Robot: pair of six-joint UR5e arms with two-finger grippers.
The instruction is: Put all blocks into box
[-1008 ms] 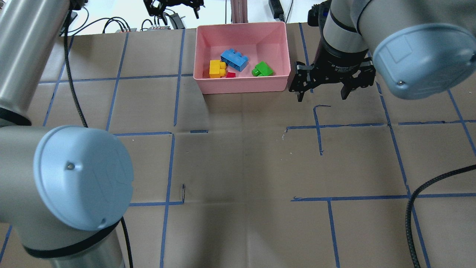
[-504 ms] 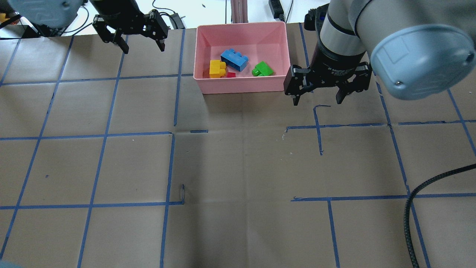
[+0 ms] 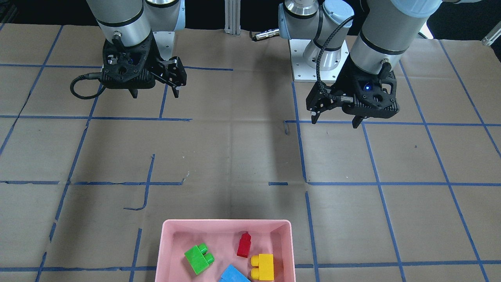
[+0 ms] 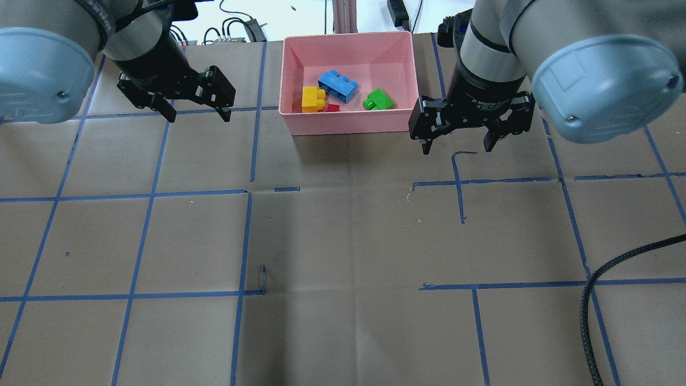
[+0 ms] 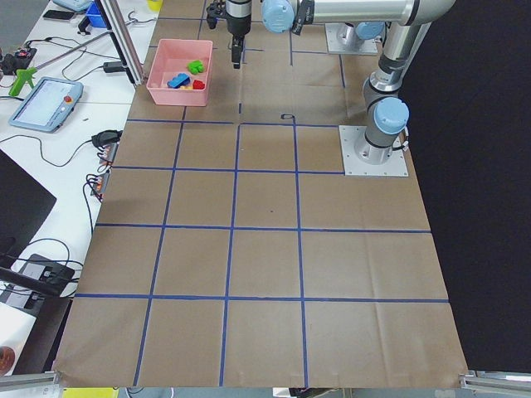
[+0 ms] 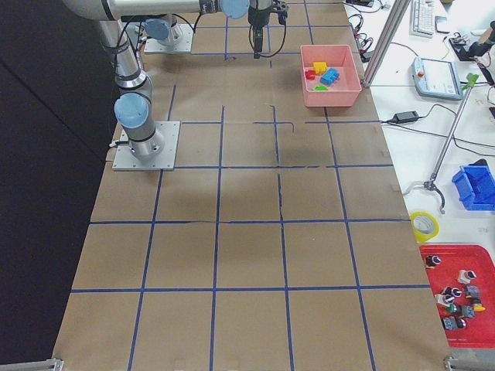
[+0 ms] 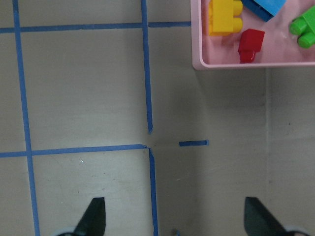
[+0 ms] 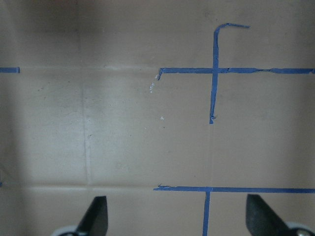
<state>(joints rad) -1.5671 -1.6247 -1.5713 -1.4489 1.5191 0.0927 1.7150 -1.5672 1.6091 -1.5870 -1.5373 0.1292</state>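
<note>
The pink box (image 4: 348,122) stands at the table's far edge; it also shows in the front view (image 3: 169,250) and the left wrist view (image 7: 236,63). Inside it lie the yellow block (image 4: 312,98), the light-blue block (image 4: 337,86), the small red block (image 4: 333,108) and the green block (image 4: 378,99). My left gripper (image 4: 195,111) is open and empty, raised to the left of the box. My right gripper (image 4: 456,142) is open and empty, raised to the right of the box's near corner.
The table is brown paper with a grid of blue tape lines (image 4: 246,236). A black cable (image 4: 605,300) hangs at the right. Cables and gear (image 4: 236,27) lie on the white bench behind the box.
My left arm has swung across the view, and its gripper has come nearer to the robot and a little left. My right gripper has shifted slightly left. The blocks have not moved.
</note>
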